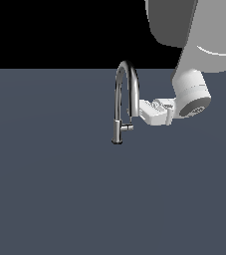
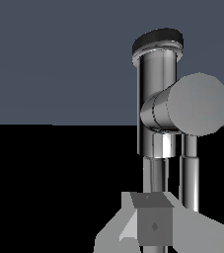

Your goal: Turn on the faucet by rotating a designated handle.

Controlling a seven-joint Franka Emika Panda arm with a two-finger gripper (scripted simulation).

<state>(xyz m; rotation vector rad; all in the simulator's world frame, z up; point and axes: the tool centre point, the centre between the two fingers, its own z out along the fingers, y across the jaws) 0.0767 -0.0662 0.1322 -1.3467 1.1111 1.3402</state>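
White-cased gripper (image 1: 143, 110) of mine lay level, just beside the spout on the exterior view's right; whether its jaws stood wide or narrow, I could not tell. Faucet (image 1: 119, 102): polished chrome, rigid, fixed on the grey surface (image 1: 50, 189). Handle (image 2: 185, 106): short smooth bar off the lower stem, below my fingers. Judged slippery; best taken near its free end.

The faucet (image 2: 155, 89) fills the frame close up, and the handle (image 2: 198, 105) juts toward the camera, showing its round end. One of the fingers (image 2: 153, 225) overlaps the faucet's thin spout tubes.
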